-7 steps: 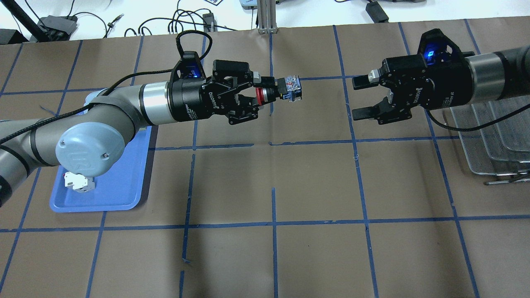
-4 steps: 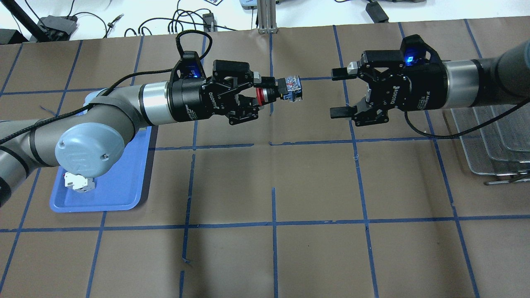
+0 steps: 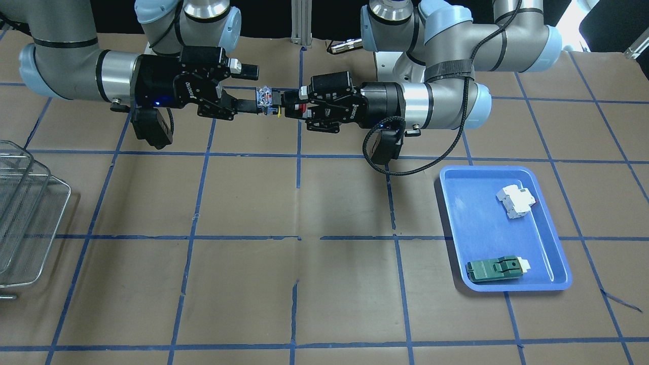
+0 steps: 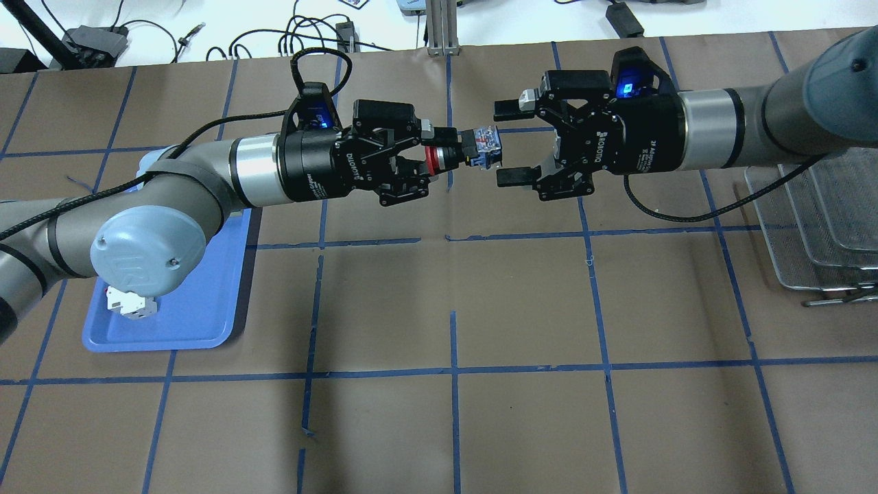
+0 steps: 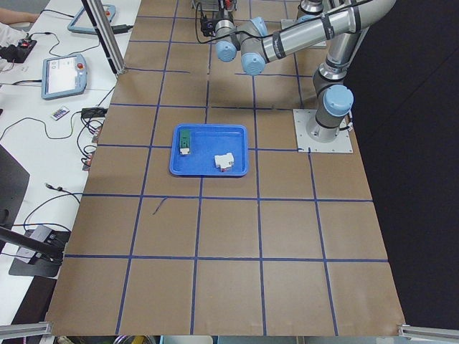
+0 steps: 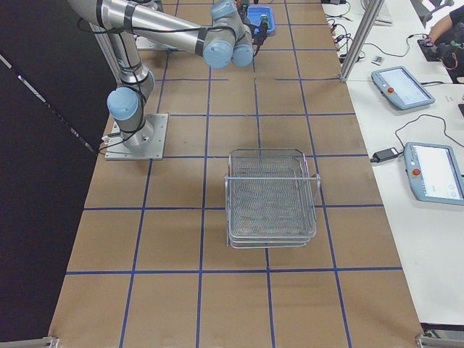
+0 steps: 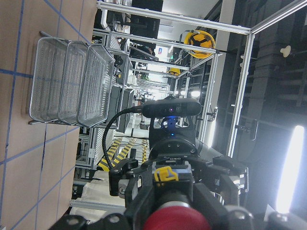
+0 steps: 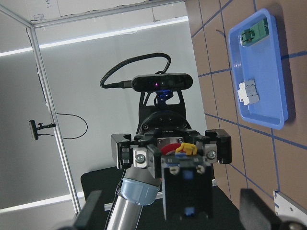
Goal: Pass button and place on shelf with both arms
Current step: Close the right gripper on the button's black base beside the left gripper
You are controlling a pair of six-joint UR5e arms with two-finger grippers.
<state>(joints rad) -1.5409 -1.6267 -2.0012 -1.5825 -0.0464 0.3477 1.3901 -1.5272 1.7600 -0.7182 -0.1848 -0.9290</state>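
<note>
Red-capped button (image 4: 480,146) held mid-air, clamped by left gripper (image 4: 433,152). Right gripper (image 4: 506,143) jaws wide, either side of its blue base. Blue tray (image 3: 481,238): one white breaker (image 3: 516,201), one green switch block (image 3: 496,268). Shelf (image 6: 270,196): three tiers.

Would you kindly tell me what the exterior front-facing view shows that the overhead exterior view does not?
Only the front-facing view shows the green switch block and the whole blue tray. Only the overhead view shows a dark adapter box beyond the table's far edge; there the left arm hides much of the tray. Both show the left end effector shut on the button, the open right end effector at its block end, and the shelf.
</note>
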